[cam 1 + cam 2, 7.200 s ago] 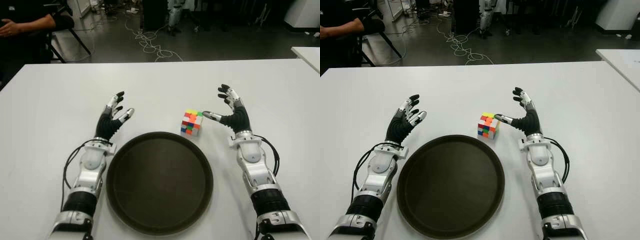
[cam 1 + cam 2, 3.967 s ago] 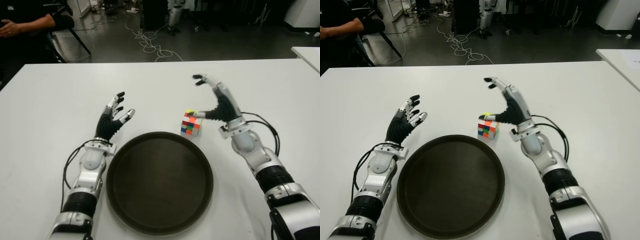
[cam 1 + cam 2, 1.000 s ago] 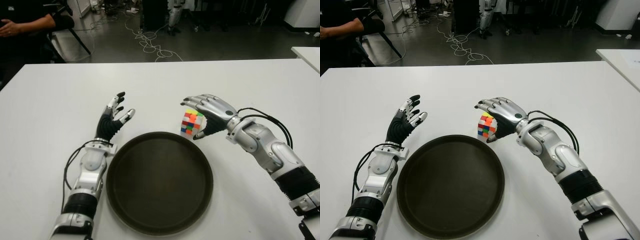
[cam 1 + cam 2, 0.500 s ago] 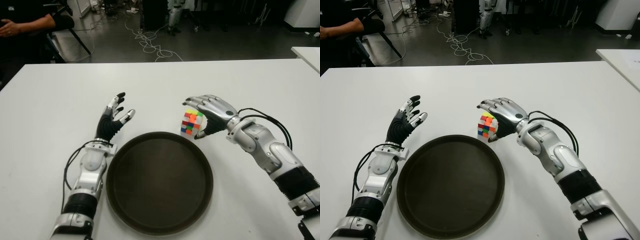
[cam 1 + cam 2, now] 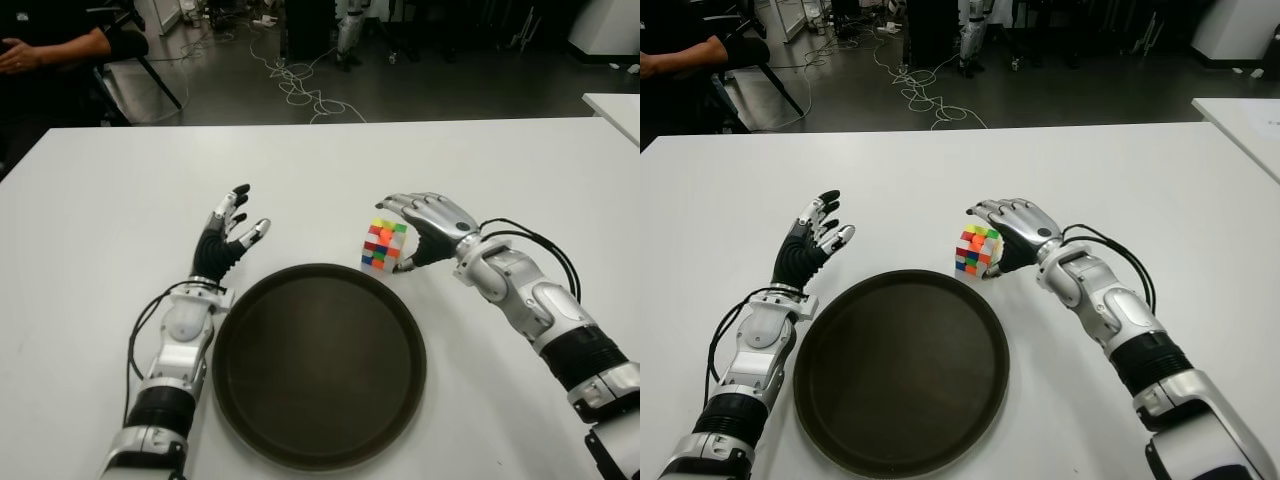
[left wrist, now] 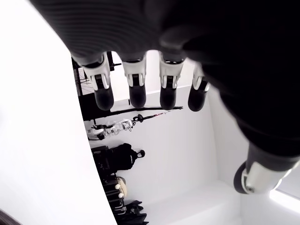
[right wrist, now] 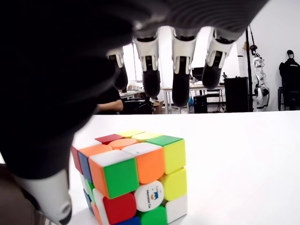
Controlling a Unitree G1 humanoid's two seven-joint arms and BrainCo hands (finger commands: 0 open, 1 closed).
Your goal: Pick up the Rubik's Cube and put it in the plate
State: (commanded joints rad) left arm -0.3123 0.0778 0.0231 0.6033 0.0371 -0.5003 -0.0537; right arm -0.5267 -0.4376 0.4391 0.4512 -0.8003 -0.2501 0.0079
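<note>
Behind the white desk (image 5: 90,220) a dark floor strewn with cables (image 5: 300,85) is seen, with a seated person (image 5: 50,45) at the far left. On the desk the Rubik's Cube (image 5: 384,245) stands just beyond the far rim of the round dark plate (image 5: 318,365), slightly to the right of its middle. The right hand (image 5: 425,225) is arched over the cube from the right. In the right wrist view its fingers (image 7: 180,75) are seen spread above the cube's top with a gap beneath them, and the thumb (image 7: 47,199) is low beside it; nothing is grasped yet. The left hand (image 5: 225,240) shows left of the plate, fingers extended and empty.

The grasp appears still to be made. If the fingers are closed while only the top edge is covered, the cube could be tipped or pushed away across the smooth desk. A shallow pinch could also let it twist out during the carry, or it could be knocked against the plate's raised rim.
</note>
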